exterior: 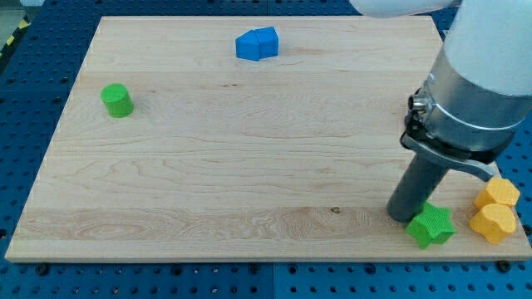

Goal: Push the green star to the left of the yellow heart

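Observation:
The green star lies near the board's bottom right corner. The yellow heart sits just right of it at the board's right edge, with a small gap between them. My tip stands on the board at the star's upper left side, touching or nearly touching it. The rod rises from there toward the view's upper right into the grey and white arm body.
A second yellow block sits right above the heart. A green cylinder stands at the left of the wooden board. A blue block lies near the top edge.

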You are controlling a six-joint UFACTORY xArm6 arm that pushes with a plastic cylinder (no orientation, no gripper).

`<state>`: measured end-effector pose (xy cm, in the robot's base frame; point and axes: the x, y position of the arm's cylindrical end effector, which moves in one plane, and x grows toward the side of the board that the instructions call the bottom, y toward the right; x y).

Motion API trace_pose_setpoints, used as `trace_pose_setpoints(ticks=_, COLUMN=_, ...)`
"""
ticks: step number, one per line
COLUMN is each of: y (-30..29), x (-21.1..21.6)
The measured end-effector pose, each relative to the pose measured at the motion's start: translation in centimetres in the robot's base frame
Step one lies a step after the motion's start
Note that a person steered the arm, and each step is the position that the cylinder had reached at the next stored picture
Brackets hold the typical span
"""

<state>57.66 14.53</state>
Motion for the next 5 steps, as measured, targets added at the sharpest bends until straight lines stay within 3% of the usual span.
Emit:
trace_pose_setpoints(ticks=1, y=-3.3, x=0.4)
trace_pose_setpoints(ticks=3, y=1.5, x=4.2)
trace_pose_setpoints(ticks=5, y=4.6, x=4.1)
